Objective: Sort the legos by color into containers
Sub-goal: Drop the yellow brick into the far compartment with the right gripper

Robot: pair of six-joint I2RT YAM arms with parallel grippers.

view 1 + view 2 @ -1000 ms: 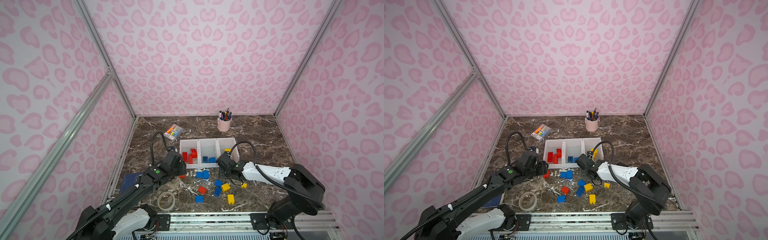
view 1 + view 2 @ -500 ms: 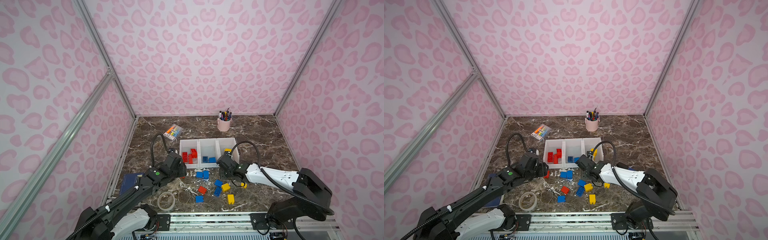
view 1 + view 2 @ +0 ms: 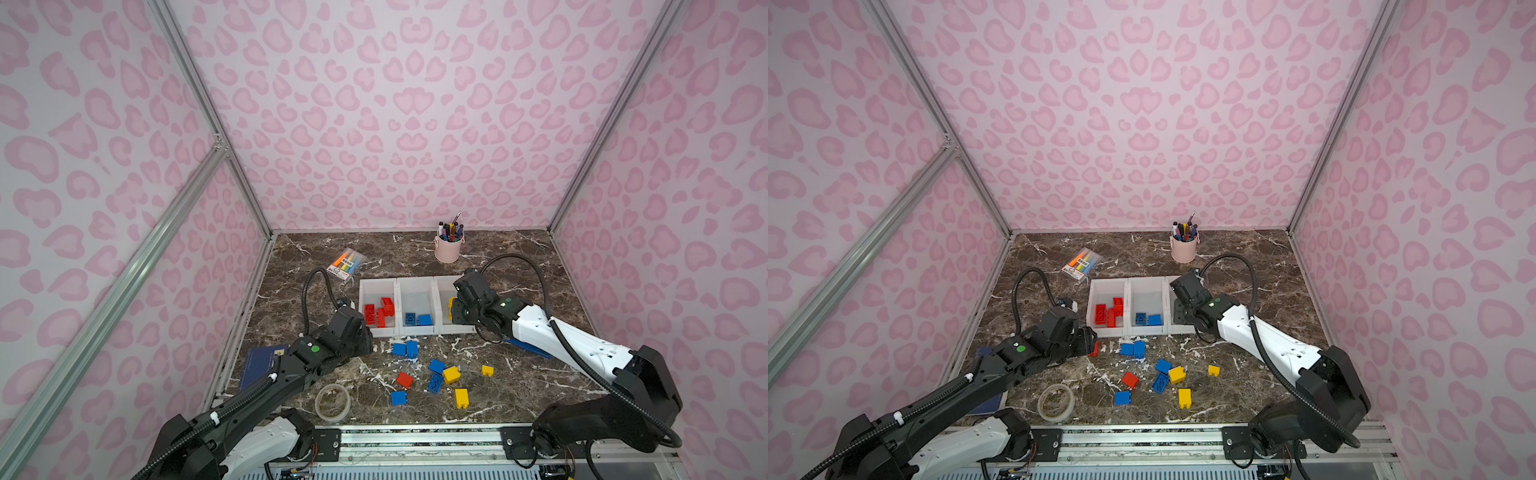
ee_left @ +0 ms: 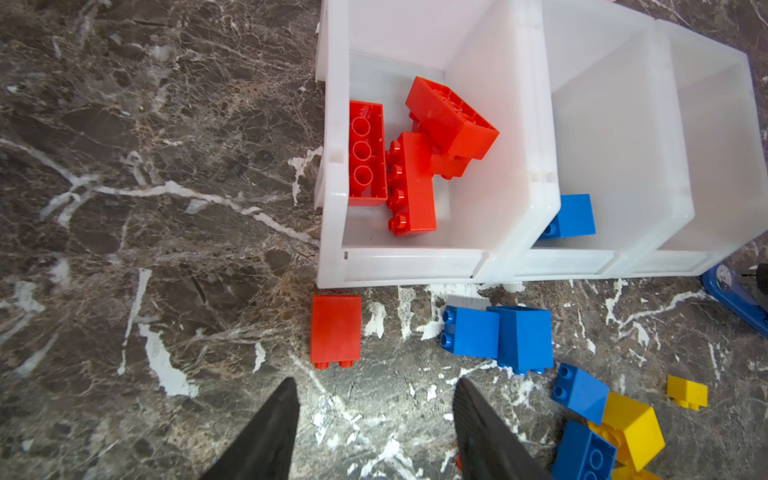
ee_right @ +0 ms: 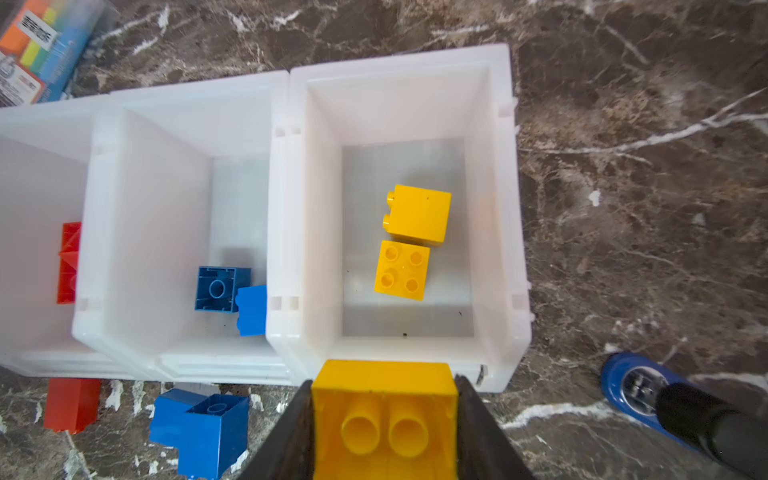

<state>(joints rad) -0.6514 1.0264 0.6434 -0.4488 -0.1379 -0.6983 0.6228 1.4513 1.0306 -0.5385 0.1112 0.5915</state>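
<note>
Your right end effector [image 5: 384,383] was clenched on a yellow lego [image 5: 382,419], hollow underside toward the wrist camera, right at the front lip of the right container [image 5: 505,208]. Makes sense, since two yellow legos [image 5: 415,216] already lay in there, so that's yellow's home. Your left end effector [image 4: 374,382] was spread and empty, low over the bench [image 4: 166,249]. It was lined up on a lone red lego [image 4: 336,328] lying just in front of the left container [image 4: 332,166], where the reds [image 4: 415,166] went. The middle container [image 5: 158,216] had the blues [image 5: 222,289]. With about ten loose legos [image 3: 451,374] out on the bench, I'd guess you were a bit under halfway.
</note>
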